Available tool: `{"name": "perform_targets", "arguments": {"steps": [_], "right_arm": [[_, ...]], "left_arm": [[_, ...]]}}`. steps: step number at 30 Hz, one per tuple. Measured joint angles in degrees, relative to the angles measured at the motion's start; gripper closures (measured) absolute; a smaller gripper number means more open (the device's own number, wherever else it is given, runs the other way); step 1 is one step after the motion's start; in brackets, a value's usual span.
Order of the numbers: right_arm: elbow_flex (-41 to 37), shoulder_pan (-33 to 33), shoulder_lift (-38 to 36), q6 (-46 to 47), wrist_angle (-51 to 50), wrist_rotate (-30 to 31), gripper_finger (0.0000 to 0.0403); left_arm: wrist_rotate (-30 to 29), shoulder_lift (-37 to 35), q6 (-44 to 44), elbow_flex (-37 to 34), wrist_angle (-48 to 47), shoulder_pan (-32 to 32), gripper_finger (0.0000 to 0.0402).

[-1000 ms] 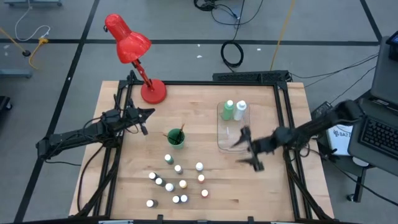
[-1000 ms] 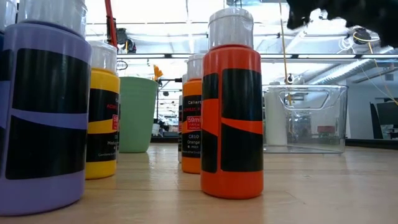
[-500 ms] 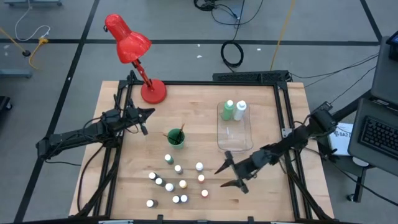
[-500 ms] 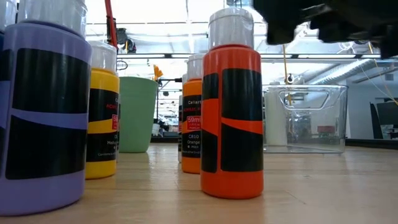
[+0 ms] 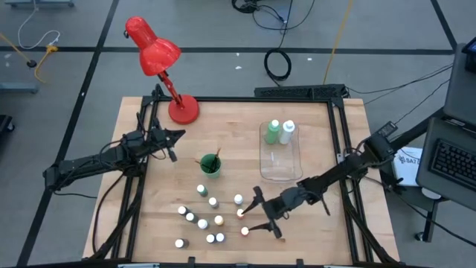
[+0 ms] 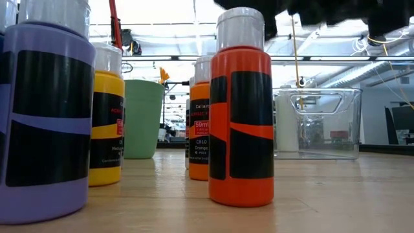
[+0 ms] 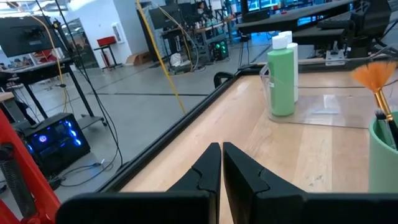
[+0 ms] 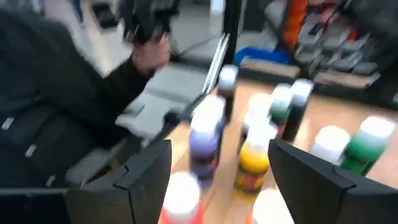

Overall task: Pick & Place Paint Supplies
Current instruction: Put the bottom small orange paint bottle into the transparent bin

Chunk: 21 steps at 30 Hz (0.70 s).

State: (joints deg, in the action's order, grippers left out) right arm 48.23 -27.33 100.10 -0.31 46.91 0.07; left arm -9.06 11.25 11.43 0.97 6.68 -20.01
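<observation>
Overhead view of a pale wooden counter [image 5: 312,126] with a dark robot arm reaching in from each side. The right gripper [image 5: 260,216], in the lower centre of the frame, hangs with its jaws spread wide and holding nothing, just at the right edge of a cluster of tiny white-capped paint bottles [image 5: 212,219] standing upright in the lower middle. The nearest red bottle [image 5: 245,231] sits between or just beside its two fingers, and another small bottle [image 5: 241,214] lies close by. From here the likely trouble is crowding: the bottles stand near one another, so a closing or descending finger could tip a neighbour or push one aside rather than seat cleanly around a single cap. Up and right of the gripper, a clear rectangular plastic tray [image 5: 280,173] holds a taller green bottle [image 5: 274,132] and a taller white bottle [image 5: 287,132] at its far end. A round green cup [image 5: 210,165] with paintbrushes stands at centre. The left gripper [image 5: 172,137] waits at the left edge, pinched closed and empty, below a red desk lamp [image 5: 152,48].
</observation>
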Motion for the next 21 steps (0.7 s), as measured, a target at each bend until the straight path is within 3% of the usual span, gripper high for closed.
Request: {"name": "perform_targets", "arguments": {"steps": [12, 17, 21], "right_arm": [[0.05, -0.02, 6.45, -1.69, 7.11, -2.09, 0.0144], [0.22, 0.35, 8.61, 1.67, 8.76, -7.61, 0.0144], [2.65, -0.07, 10.47, 3.09, 8.22, -7.81, 0.0144]], "left_arm": [[0.0, 0.0, -0.38, 0.0, -0.51, -0.02, 0.038], [0.0, 0.0, 0.1, 0.0, -0.49, -0.02, 0.038], [0.0, 0.0, -0.99, 0.0, -0.48, 0.0, 0.038]]}}
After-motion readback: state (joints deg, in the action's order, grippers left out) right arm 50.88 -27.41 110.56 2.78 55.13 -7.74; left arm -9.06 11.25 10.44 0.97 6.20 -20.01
